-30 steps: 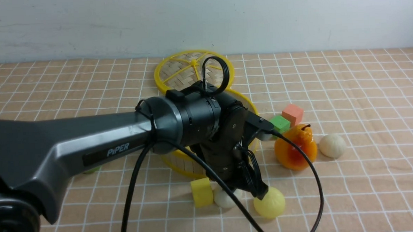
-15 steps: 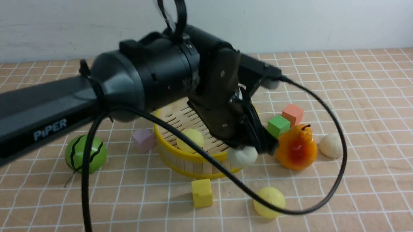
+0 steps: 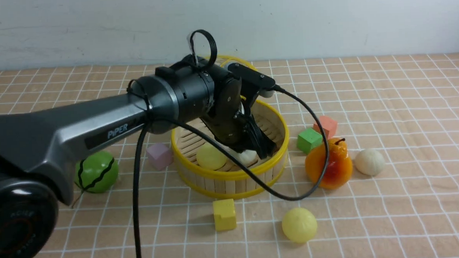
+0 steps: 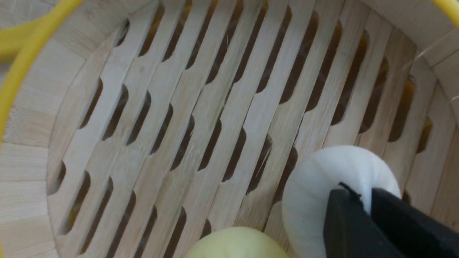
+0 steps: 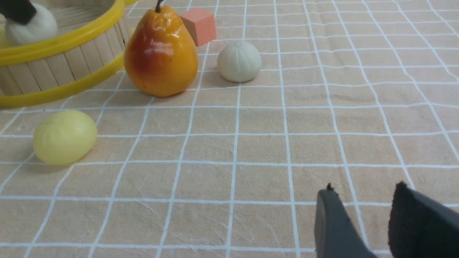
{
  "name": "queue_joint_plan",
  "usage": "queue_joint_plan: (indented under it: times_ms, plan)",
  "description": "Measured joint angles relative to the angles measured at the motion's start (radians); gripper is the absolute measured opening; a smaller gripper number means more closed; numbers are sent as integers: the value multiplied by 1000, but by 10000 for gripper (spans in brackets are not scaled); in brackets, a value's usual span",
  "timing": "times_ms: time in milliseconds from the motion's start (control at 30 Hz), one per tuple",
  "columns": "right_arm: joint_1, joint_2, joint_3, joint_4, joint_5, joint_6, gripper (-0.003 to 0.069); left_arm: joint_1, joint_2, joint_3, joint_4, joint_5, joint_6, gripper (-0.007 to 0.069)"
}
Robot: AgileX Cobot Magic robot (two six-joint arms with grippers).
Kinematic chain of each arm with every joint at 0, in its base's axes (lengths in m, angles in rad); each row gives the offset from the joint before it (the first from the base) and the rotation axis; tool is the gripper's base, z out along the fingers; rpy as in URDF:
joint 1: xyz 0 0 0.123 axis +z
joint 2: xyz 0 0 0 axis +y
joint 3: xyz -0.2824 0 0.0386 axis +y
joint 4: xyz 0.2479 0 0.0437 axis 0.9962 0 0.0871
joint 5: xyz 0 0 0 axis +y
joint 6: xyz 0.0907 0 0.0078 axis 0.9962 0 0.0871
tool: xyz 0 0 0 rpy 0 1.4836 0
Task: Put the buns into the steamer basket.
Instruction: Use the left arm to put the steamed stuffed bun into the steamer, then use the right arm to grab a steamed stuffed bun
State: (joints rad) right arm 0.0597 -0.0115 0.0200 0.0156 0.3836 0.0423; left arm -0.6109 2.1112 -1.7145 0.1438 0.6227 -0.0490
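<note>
The steamer basket [image 3: 231, 175] stands mid-table. My left gripper [image 3: 259, 153] is down inside it, shut on an off-white bun [image 3: 247, 156] just above the slatted floor [image 4: 200, 107]; the wrist view shows the fingers pinching the bun [image 4: 315, 186]. A pale yellow bun [image 3: 211, 156] lies in the basket beside it. Another pale yellow bun [image 3: 299, 225] lies on the cloth in front of the basket, and another off-white bun [image 3: 369, 162] lies right of the pear. My right gripper [image 5: 364, 191] is open and empty low over the cloth, out of the front view.
An orange pear [image 3: 329, 164] stands right of the basket, with a green block [image 3: 309, 140] and a salmon block [image 3: 325, 126] behind it. A yellow block [image 3: 224, 214] sits in front, a purple block [image 3: 159, 155] and green watermelon ball [image 3: 95, 171] to the left. The arm's cable [image 3: 294, 198] hangs over the basket's front right.
My left gripper picked the off-white bun up from the cloth in front of the basket, lifted it over the rim, and now holds it low inside the basket.
</note>
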Motion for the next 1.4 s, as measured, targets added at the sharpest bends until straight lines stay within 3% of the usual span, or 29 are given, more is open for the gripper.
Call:
queue_joint_plan:
  times_ms: [233, 333, 400, 567, 633, 767, 1067, 1200, 1233, 1400]
  plan:
    - [0, 0, 0, 0, 0, 0, 241, 0, -17, 0, -17, 53, -26, 328]
    - [0, 0, 0, 0, 0, 0, 241, 0, -72, 0, -37, 135, -38, 363]
    - [0, 0, 0, 0, 0, 0, 241, 0, -158, 0, -48, 176, -62, 326]
    - [0, 0, 0, 0, 0, 0, 241, 0, -406, 54, -62, 179, -81, 47]
    - [0, 0, 0, 0, 0, 0, 241, 0, -527, 135, -65, 146, -81, -14]
    - [0, 0, 0, 0, 0, 0, 241, 0, -709, 314, -87, 60, -84, -13]
    - [0, 0, 0, 7, -5, 9, 241, 0, -1283, 1041, -242, -323, -84, -13]
    - [0, 0, 8, 122, -87, 94, 241, 0, -1483, 1240, -245, -431, -84, -13]
    - [0, 0, 8, 217, -167, 166, 241, 0, -1591, 1331, -247, -484, -84, -13]
    - [0, 0, 8, 423, -324, 288, 241, 0, -1851, 1512, -250, -552, -84, -13]
